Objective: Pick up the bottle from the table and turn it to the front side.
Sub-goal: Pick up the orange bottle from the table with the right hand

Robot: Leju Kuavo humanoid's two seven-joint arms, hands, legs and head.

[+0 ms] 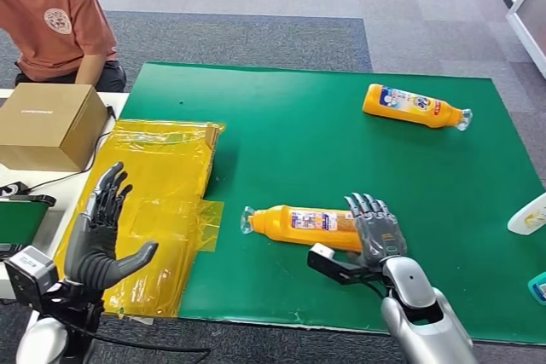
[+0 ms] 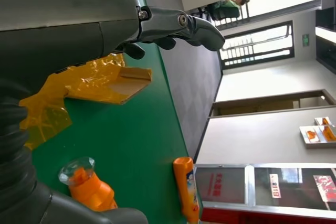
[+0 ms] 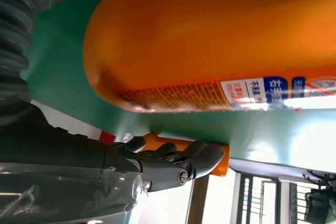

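An orange bottle lies on its side on the green mat, its clear cap toward the yellow sheet. My right hand covers the bottle's base end, fingers stretched straight over it and thumb spread out on the near side. The right wrist view has the bottle close between thumb and fingers, with a strip of mat showing between bottle and fingers. A second orange bottle lies at the mat's far right. My left hand hovers open over the yellow sheet, holding nothing.
A crinkled yellow plastic sheet covers the mat's left end. A cardboard box stands on the white table beside it, and a person in an orange shirt sits behind. White and teal objects lie at the right edge.
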